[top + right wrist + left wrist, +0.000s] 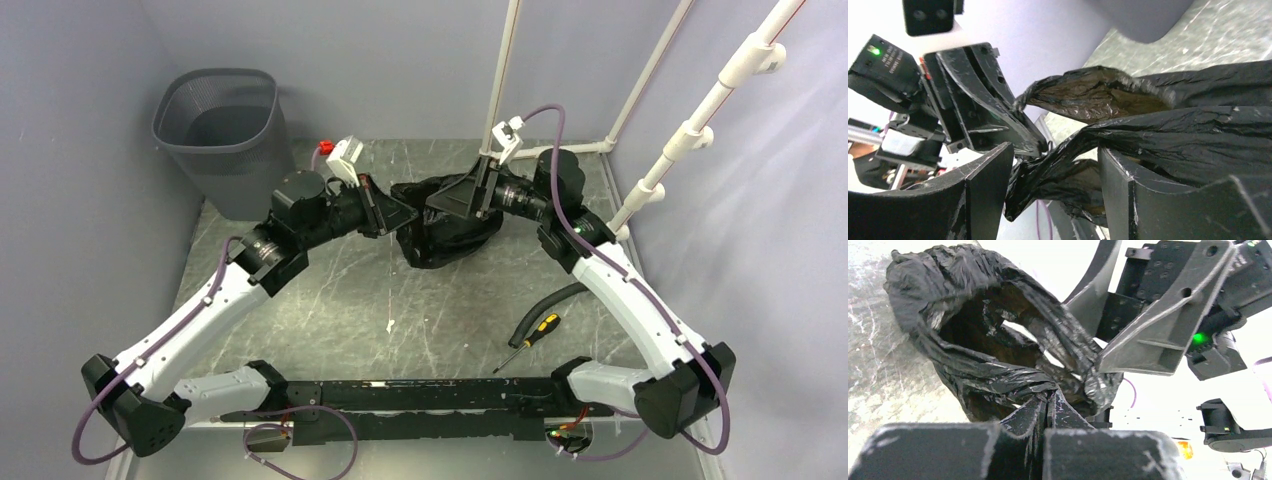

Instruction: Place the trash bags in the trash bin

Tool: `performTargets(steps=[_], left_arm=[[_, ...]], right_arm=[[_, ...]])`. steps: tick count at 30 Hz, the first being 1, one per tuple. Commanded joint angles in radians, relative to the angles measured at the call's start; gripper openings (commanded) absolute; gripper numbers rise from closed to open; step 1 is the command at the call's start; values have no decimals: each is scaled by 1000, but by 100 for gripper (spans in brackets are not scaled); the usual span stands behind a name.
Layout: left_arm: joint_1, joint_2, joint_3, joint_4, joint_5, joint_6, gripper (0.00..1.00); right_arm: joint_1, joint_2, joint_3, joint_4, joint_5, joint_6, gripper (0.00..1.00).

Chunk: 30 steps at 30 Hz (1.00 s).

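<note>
Now the left fingers [1023, 421] are pinching the trash bag [445, 235] tightly; the right fingers [990, 186] are gaping around a strand. It is hanging in the air between them, trash bin [222, 140] back-left, nearer the left arm.

Robot lab cell. Two arms [200, 320] bolted to the near edge of a marbled grey table [330, 300], with plain grey walls [80, 200] behind and on both sides of them. White pipe frame [700, 120] right of the right arm [630, 290]; screwdriver [530, 335] and hose [548, 303] loose just inside it.
</note>
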Motion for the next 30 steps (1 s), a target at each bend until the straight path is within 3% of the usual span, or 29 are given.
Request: performTargets(steps=[1,6,14,23,26,30], left_arm=[[-6,-36,3,-26,-41,3,2],[-6,-25,2,-12,-31,25,2],[-5,-44,-5,13,-30,37,2],[-5,-115,-63,16,-107,28,3],[-3,-113,-55,18,-112,33,2],[-3,-96,-41,25,-105,33,3]], right_arm=[[4,25,-7,130,-151,70,68],[46,30,-32,197,-121,86,73],[191,72,-3,138,10,46,76],[213,-2,-179,441,53,202,76],[240,1,-146,341,42,100,76],[314,-14,-115,178,154,-98,74]])
